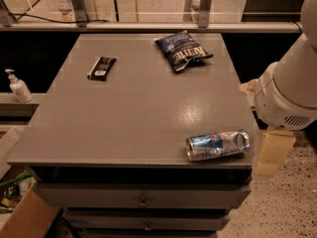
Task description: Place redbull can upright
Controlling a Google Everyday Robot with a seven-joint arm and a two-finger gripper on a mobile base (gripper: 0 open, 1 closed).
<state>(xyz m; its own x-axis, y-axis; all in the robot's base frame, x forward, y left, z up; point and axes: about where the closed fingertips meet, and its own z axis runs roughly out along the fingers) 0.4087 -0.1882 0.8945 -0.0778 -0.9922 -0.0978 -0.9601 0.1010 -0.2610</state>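
Note:
The redbull can (218, 145) lies on its side near the front right corner of the grey table (133, 113), its length running left to right. It is silver and blue with a small red mark. My white arm (290, 90) comes in from the right edge of the view. The cream-coloured gripper (271, 152) hangs below it, just past the table's right edge and to the right of the can. It is not touching the can and holds nothing that I can see.
A dark blue chip bag (182, 51) lies at the back right of the table. A black bar (101, 67) lies at the back left. A hand-pump bottle (18, 87) stands on a ledge to the left. Drawers (143, 200) are below the tabletop. A cardboard box (25, 217) is at the lower left.

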